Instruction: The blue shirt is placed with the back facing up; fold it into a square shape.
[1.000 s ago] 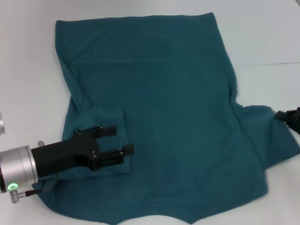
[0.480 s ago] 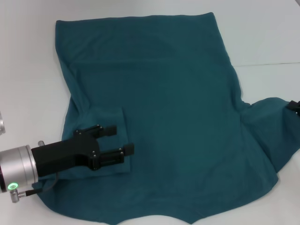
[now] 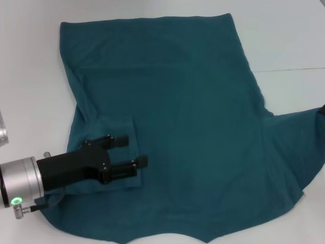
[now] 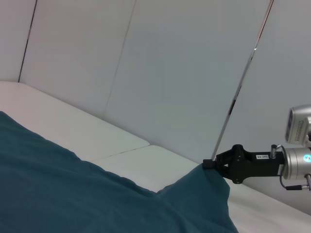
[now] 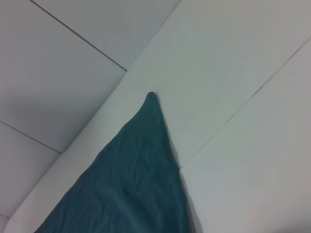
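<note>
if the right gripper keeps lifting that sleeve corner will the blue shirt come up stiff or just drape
Probably drape: the blue shirt hangs in a soft peak from the right gripper, and folds ripple across it. It looks light and likely to drag rather than slide; the left gripper, open over the folded left sleeve, isn't pinning it.

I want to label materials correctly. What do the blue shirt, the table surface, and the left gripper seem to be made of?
The blue shirt looks like soft matte knit cloth: it drapes, wrinkles and folds. The table seems a smooth white hard surface, perhaps laminate, with a thin seam line. The left gripper appears to be matte black rigid plastic or metal, behind it a brushed silver wrist cuff, likely metal.
</note>
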Action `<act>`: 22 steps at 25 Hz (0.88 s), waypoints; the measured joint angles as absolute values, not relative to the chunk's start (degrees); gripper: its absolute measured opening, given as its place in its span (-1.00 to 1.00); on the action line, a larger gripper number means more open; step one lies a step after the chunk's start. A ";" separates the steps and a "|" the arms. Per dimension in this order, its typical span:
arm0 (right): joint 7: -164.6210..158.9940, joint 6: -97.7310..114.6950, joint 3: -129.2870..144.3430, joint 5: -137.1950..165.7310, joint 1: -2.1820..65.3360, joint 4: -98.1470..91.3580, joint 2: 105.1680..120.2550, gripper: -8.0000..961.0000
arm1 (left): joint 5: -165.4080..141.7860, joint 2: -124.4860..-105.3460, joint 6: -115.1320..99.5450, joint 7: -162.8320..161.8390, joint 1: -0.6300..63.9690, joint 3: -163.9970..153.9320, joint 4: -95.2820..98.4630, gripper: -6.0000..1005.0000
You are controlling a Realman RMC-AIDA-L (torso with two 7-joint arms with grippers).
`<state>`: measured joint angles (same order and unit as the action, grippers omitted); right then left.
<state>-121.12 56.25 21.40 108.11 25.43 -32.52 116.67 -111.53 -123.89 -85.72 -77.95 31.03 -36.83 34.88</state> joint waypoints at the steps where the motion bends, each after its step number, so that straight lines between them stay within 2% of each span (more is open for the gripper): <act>1: -121.12 56.28 21.43 108.10 25.44 -32.52 116.58 -0.98 | -111.53 -123.90 -85.70 -77.95 31.10 -36.83 34.72 0.71; 6: -121.11 56.91 21.69 108.10 25.47 -32.51 115.81 -0.98 | -111.53 -123.92 -85.69 -77.95 31.16 -36.83 34.62 0.71; 13: -121.11 58.26 22.30 108.38 25.66 -32.37 115.75 -0.98 | -111.53 -123.93 -85.69 -77.95 31.41 -36.82 34.08 0.71; 22: -119.73 61.55 22.33 108.13 26.13 -32.12 117.08 -0.97 | -111.53 -123.93 -85.59 -77.92 31.39 -36.82 33.92 0.71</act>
